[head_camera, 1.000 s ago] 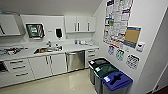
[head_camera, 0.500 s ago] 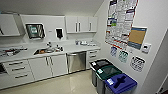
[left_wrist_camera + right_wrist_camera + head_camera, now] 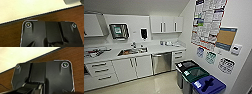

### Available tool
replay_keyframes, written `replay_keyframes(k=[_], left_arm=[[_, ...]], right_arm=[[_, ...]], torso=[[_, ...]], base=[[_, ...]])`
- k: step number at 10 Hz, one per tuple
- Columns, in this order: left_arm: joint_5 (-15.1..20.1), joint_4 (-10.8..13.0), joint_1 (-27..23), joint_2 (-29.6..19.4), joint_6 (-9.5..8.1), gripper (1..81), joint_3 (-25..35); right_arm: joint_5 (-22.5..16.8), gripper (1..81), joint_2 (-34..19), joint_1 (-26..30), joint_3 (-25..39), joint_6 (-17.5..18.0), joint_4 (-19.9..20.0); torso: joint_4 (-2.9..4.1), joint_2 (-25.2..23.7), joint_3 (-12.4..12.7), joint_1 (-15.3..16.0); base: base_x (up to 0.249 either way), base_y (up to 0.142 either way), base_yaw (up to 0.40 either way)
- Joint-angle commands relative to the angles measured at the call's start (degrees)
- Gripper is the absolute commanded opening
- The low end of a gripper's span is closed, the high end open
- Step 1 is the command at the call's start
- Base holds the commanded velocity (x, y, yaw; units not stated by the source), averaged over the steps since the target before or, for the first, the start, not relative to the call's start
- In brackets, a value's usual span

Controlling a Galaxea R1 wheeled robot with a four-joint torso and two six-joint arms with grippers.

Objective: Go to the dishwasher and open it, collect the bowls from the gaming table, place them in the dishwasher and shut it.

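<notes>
- Clearly the robot stands in a small kitchen room, and the dishwasher (image 3: 162,62) lies ahead in the head view at about twelve o'clock, a touch toward eleven, built in under the white surface (image 3: 159,48).
- Its grey steel front is shut; a bar handle runs level along the top edge, so the door's long axis is side to side.
- White cabinet doors (image 3: 134,67) flank it at nine o'clock, below the sink (image 3: 131,51); a narrow stack of drawers (image 3: 178,56) sits just beside it at three o'clock.
- Three bins stand along the wall at about four o'clock: a black-lidded one (image 3: 186,65), a green-lidded one (image 3: 196,74) and a blue-lidded one (image 3: 209,85), close by the dishwasher's right side.
- Both wrist views look down past the robot's own dark plate onto pale floor meeting a brown band; the state of either hand I cannot tell.
- My judgement: the step is the approach to the dishwasher. Neither arm looks plainly nearer, as the unit sits almost dead ahead.
- No bowls or gaming table can be made out.
</notes>
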Motion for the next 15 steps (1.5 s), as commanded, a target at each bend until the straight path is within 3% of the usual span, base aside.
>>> replay_keyframes(k=[1, 15], left_arm=[[2.44, -0.46, -2.87, 0.08, -0.18, 81.1, -0.2], [2.35, -0.99, -2.87, -0.54, -0.27, 81.1, -0.2]], right_arm=[[-2.8, 81.1, 0.04, 3.06, 0.25, -0.08, -0.34], [-2.71, 81.1, 0.13, 2.97, 0.25, -0.08, -0.16]], torso=[[0.0, 0.0, 0.0, 0.0], [0.0, -0.02, 0.0, -0.01]], base=[[0.111, 0.079, 0.0], [0.111, 0.079, 0.0]])
